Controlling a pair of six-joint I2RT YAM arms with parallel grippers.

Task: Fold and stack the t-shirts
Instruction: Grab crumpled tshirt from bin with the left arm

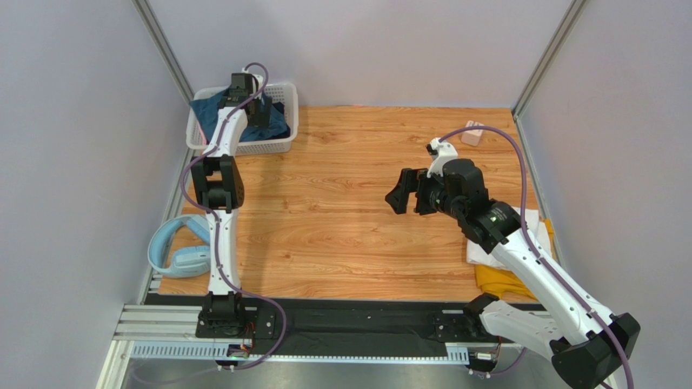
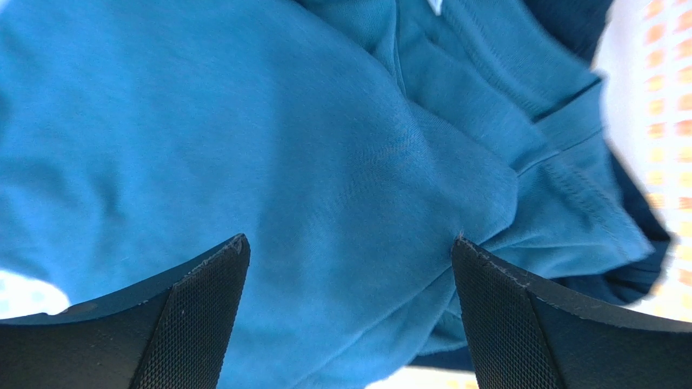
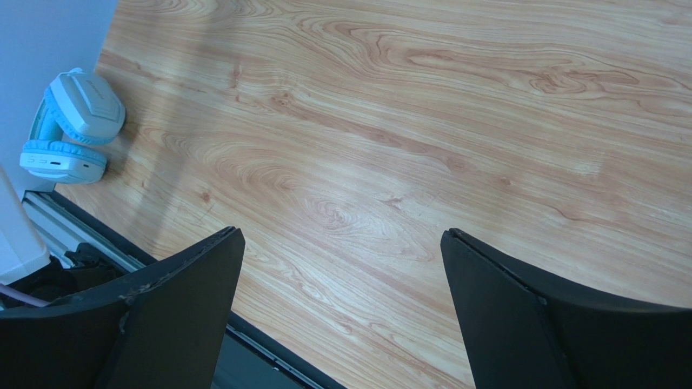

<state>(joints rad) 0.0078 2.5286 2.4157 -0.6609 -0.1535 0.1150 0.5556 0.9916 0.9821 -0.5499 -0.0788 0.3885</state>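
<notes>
A crumpled teal-blue t-shirt (image 1: 213, 113) lies in the white lattice basket (image 1: 280, 146) at the back left. It fills the left wrist view (image 2: 309, 154). My left gripper (image 1: 258, 113) is down in the basket, open, its fingertips (image 2: 223, 263) right at the cloth with a fold between them (image 2: 349, 243). A folded white t-shirt (image 1: 532, 223) lies on a mustard-yellow one (image 1: 499, 281) at the right edge, partly under my right arm. My right gripper (image 1: 404, 193) is open and empty, held above the bare wood (image 3: 341, 235) mid-table.
Pale-blue headphones (image 1: 180, 247) lie at the left edge, also in the right wrist view (image 3: 69, 126). A small pink-white object (image 1: 472, 134) sits at the back right. Grey walls close three sides. A black rail (image 1: 357, 324) runs along the near edge.
</notes>
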